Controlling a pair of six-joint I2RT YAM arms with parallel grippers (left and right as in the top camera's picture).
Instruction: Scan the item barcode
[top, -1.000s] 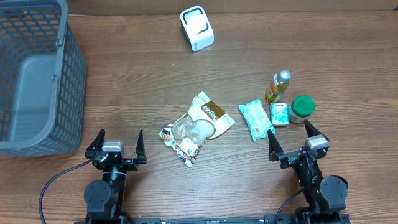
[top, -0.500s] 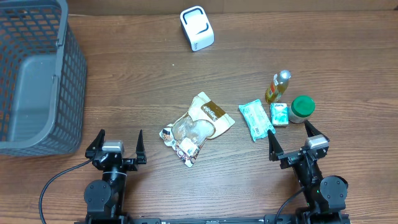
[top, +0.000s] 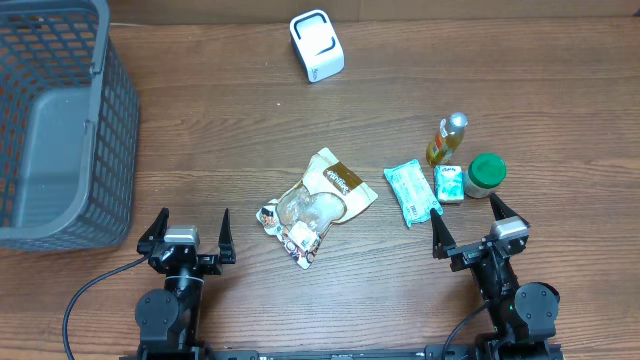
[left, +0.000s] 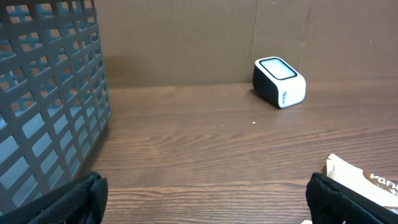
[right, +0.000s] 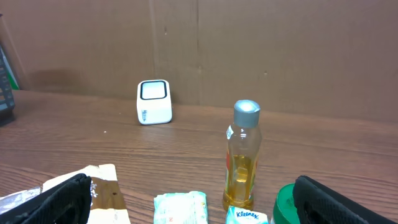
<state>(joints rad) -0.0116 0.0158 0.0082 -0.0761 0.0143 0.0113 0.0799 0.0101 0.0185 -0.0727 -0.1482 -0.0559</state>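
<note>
While both arms rest at the near edge of the wooden surface (top: 230, 110), the left jaws stand spread as wide as they go with nothing between them, and the right jaws are just as wide and hold nothing; in the left wrist view the dark fingertips (left: 71, 199) show only at the lower corners, with bare wood between them. The left arm (top: 183, 262) sits at the front left and the right arm (top: 497, 258) at the front right, well apart from each other. The white scanner (top: 317, 45) stands at the far side of the surface, about midway across, with a dark-framed panel on its top; it is well apart from everything else. The items to scan lie in the middle and to the right; a tan and brown snack bag (top: 330, 188) lies flat near the centre, with some small wrapped packets (top: 290, 232) at its near-left end; to its right lies a pale green tissue pack (top: 411, 192); just beside that is a small Kleenex box (top: 450, 183); a bottle (top: 447, 138) of amber liquid with a silver cap stands upright behind the box; a jar with a green lid (top: 486, 173) sits just right of the box, near the right arm. A grey mesh basket (top: 115, 130) fills the far left corner.
</note>
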